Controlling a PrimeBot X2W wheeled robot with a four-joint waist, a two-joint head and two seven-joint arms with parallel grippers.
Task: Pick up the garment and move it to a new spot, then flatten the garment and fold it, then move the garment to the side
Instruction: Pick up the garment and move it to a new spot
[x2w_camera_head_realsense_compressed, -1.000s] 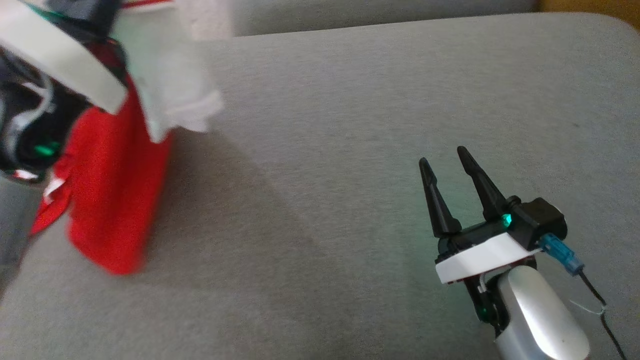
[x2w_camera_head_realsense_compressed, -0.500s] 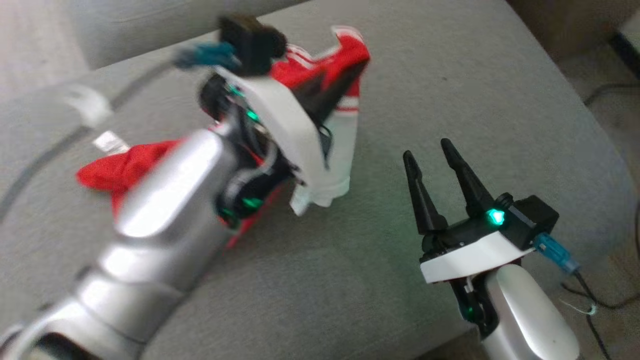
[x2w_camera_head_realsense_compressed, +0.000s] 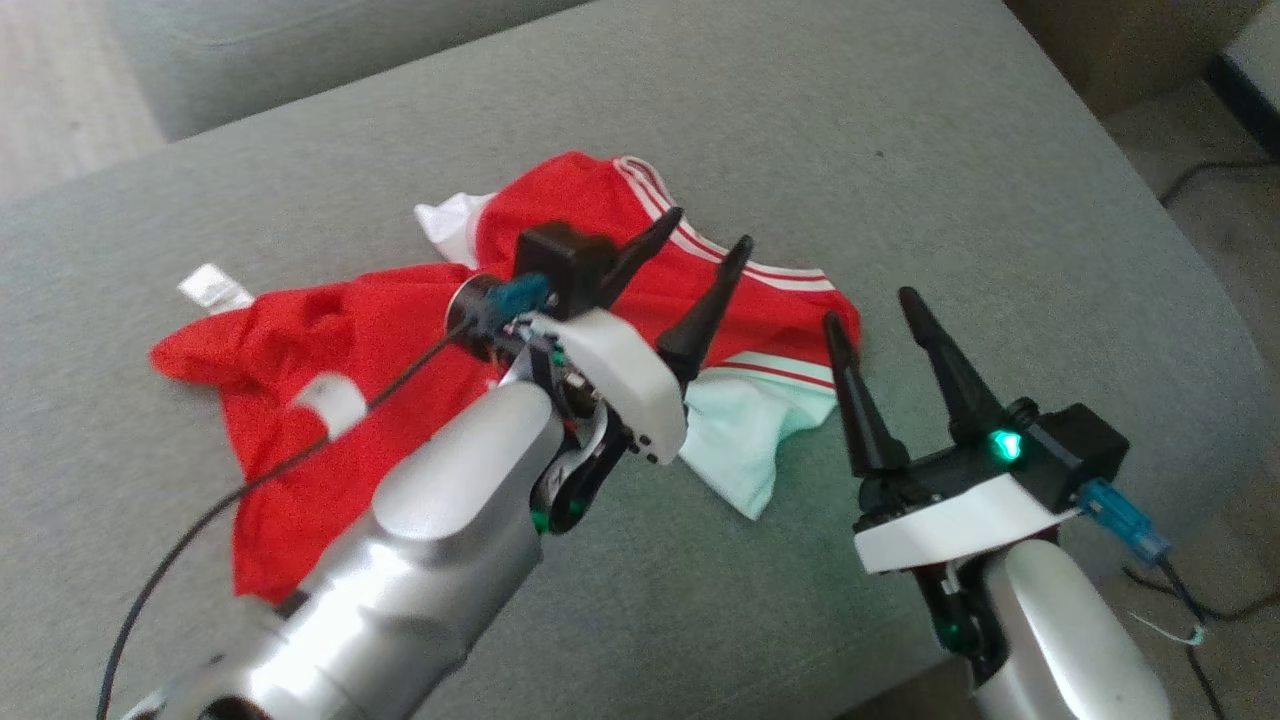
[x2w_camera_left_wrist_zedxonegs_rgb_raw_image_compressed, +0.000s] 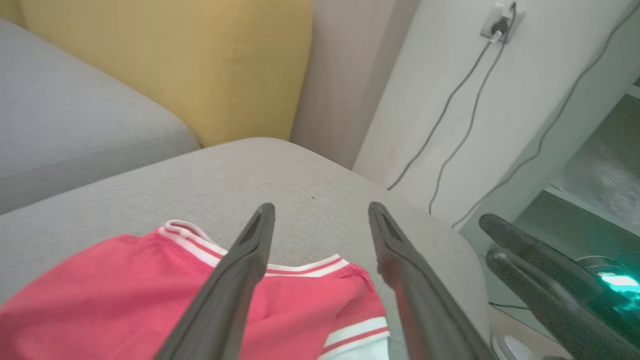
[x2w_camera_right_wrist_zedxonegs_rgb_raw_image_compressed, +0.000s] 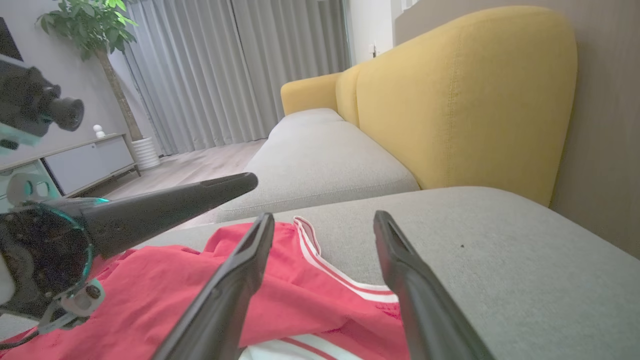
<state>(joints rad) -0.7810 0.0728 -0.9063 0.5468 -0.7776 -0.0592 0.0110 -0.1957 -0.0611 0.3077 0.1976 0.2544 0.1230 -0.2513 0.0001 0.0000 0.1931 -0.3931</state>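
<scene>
The garment (x2w_camera_head_realsense_compressed: 340, 330), red with white striped trim and a pale lining, lies crumpled on the grey sofa cushion (x2w_camera_head_realsense_compressed: 900, 130). My left gripper (x2w_camera_head_realsense_compressed: 707, 230) hovers just above its right part, open, with nothing between its fingers. My right gripper (x2w_camera_head_realsense_compressed: 869, 308) stands open beside the garment's right edge, clear of the cloth. In the left wrist view the garment (x2w_camera_left_wrist_zedxonegs_rgb_raw_image_compressed: 125, 290) lies below the open left gripper (x2w_camera_left_wrist_zedxonegs_rgb_raw_image_compressed: 322, 207), with the right gripper (x2w_camera_left_wrist_zedxonegs_rgb_raw_image_compressed: 525, 260) at the right. In the right wrist view the open right gripper (x2w_camera_right_wrist_zedxonegs_rgb_raw_image_compressed: 324, 216) points over the garment (x2w_camera_right_wrist_zedxonegs_rgb_raw_image_compressed: 160, 290).
The cushion's right edge (x2w_camera_head_realsense_compressed: 1180, 300) drops to the floor, where cables (x2w_camera_head_realsense_compressed: 1190, 175) lie. A yellow backrest (x2w_camera_right_wrist_zedxonegs_rgb_raw_image_compressed: 465, 95) rises behind the seat. A second grey cushion (x2w_camera_right_wrist_zedxonegs_rgb_raw_image_compressed: 320, 160) lies farther along. A wall socket with cords (x2w_camera_left_wrist_zedxonegs_rgb_raw_image_compressed: 500, 22) is beyond the sofa's end.
The left gripper, shut on the hanging garment a second ago, has opened. The garment now lies on the cushion. The head camera has also shifted.
</scene>
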